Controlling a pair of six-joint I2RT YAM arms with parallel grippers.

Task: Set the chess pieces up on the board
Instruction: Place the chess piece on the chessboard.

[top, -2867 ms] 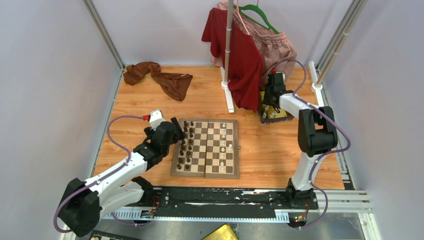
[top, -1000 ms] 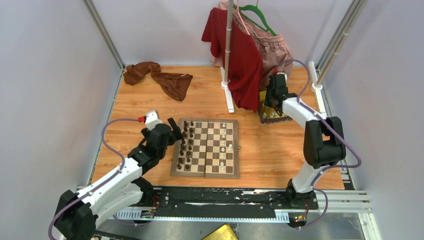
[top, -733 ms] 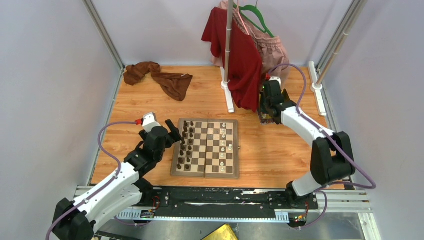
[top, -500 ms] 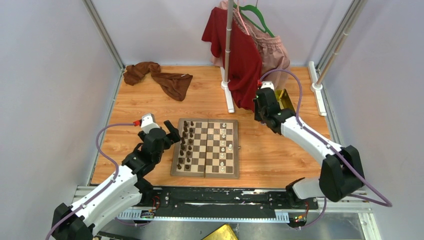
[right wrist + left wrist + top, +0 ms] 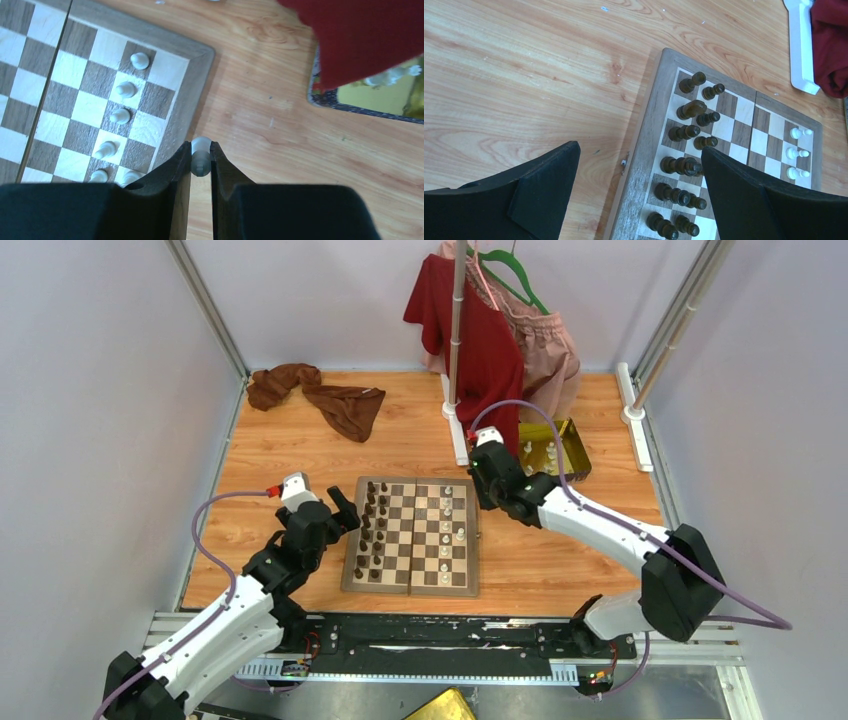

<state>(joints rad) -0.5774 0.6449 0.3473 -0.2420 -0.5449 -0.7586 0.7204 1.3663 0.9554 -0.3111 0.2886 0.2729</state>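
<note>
Swung from the gold tray (image 5: 578, 452) to the white-side edge of the board (image 5: 182, 107). Pinching a cream piece (image 5: 201, 145) in the right gripper (image 5: 201, 159), just off the border over the bench (image 5: 260, 140), ready for placing.

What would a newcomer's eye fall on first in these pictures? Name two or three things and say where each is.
The wooden chessboard sits mid-table, with dark brown pieces crowded along its left side and a few cream ones on the right. The right gripper pinches a cream piece just off the board's right edge. Behind, a red garment hangs from a rack beside a gold tray.
</note>
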